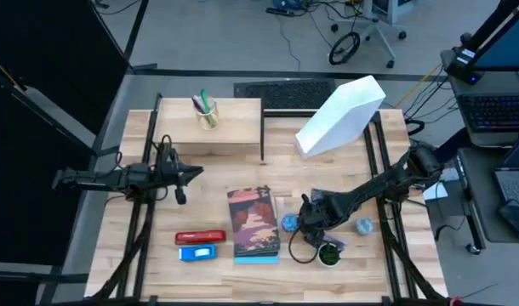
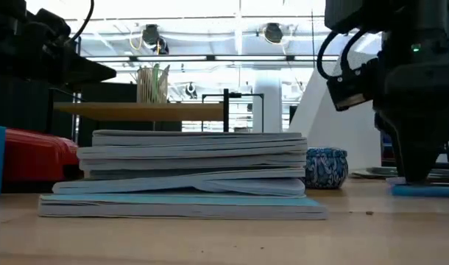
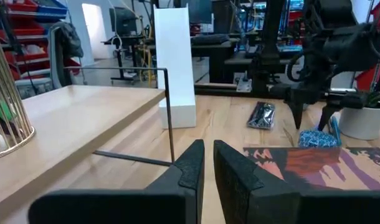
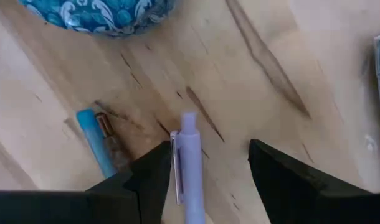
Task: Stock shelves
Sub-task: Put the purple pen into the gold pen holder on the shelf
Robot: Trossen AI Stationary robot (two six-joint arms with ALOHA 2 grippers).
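A lilac pen [image 4: 189, 163] lies on the tabletop between the open fingers of my right gripper [image 4: 209, 149], close along one finger. That gripper [image 1: 306, 225] points down between the book stack [image 1: 253, 223] and a small potted plant [image 1: 329, 253]. Beside the lilac pen lies a blue pen [image 4: 93, 142]. The low plank shelf [image 1: 210, 127] stands at the far left on thin black legs and carries a wire pen cup [image 1: 206, 110]. The white file holder [image 1: 340, 115] stands to its right. My left gripper [image 1: 181, 189] waits shut and empty at the left, in front of the shelf. My right gripper straddles the lilac pen from above, its fingers pointing down at the table. The pen's clip side [image 4: 175, 162] runs right along the inner edge of one finger [image 4: 156, 171]. I cannot tell whether they touch. The pen lies flat on the wood.
Two blue patterned bowls [image 1: 289, 223] [image 1: 363, 226] sit on either side of the right gripper. A red stapler [image 1: 200, 237] and a blue item [image 1: 197, 252] lie left of the books. A dark packet [image 3: 261, 115] lies to the right of the books. A keyboard [image 1: 285, 92] sits at the far edge.
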